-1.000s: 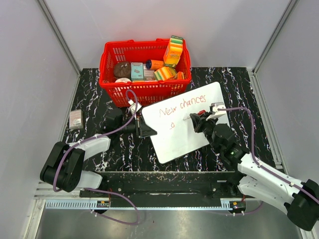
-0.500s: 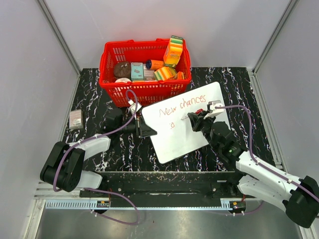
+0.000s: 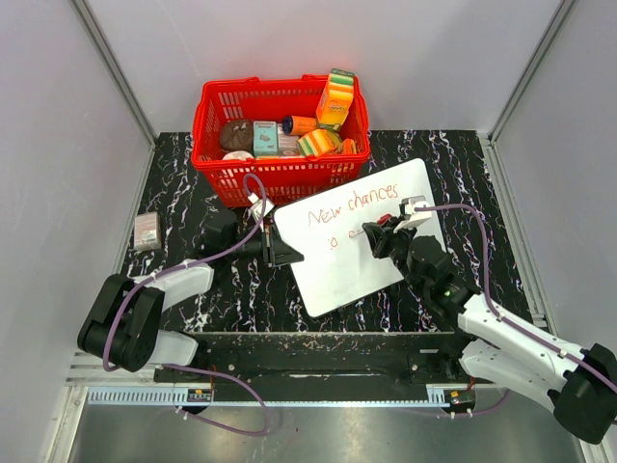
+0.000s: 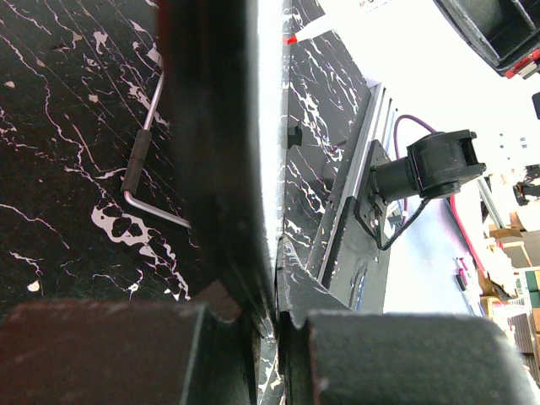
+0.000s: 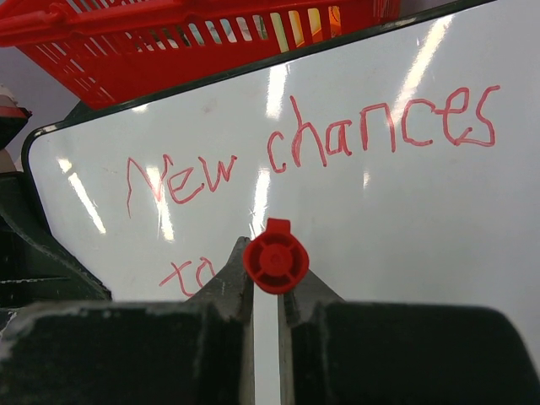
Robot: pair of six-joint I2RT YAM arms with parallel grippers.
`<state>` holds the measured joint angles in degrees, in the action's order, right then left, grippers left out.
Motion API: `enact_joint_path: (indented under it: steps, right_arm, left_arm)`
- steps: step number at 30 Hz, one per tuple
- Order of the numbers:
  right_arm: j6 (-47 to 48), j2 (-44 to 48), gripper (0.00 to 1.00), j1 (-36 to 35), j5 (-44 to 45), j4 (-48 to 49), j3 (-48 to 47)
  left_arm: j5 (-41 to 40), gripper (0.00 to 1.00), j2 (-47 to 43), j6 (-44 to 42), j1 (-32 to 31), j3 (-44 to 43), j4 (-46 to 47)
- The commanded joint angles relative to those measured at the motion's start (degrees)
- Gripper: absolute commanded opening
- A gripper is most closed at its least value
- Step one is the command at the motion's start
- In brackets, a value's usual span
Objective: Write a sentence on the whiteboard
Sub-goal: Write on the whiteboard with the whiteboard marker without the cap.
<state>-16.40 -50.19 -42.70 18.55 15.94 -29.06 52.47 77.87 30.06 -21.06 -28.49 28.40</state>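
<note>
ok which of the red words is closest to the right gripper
The short "to", alone on the second line just left of the right gripper; "New" and "chances" sit higher on the whiteboard.

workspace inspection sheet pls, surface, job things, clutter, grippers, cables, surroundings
surface: black marbled table, white veining
job's things: whiteboard propped up at an angle; sentence in red reads "New chances", with a second line just begun below it
clutter: red basket behind the board, holding sponges and packets; small box at the table's left edge
grippers: left gripper shut on the board's left edge; right gripper shut on a red marker over the board
cables: purple cables run along each arm
surroundings: grey walls; shelves and boxes in the room beyond
</note>
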Motion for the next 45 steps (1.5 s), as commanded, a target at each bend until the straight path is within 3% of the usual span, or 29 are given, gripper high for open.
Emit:
enact_joint_path:
  steps: [1,21,45]
  right_arm:
    - [-0.6,0.8,0.0,-0.4,1.7,-2.3,-0.5]
    - [-0.5,-1.5,0.0,-0.4,7.4,0.0,-2.6]
    - [-0.2,-1.3,0.0,-0.3,6.4,-2.2,-2.5]
  left_arm:
    - [-2.3,0.0,1.8,-10.7,-1.4,1.1,-5.2]
    - [-2.4,0.0,1.8,-10.7,-1.4,0.9,-5.5]
    - [-2.4,0.0,1.5,-11.0,-1.5,1.0,-5.7]
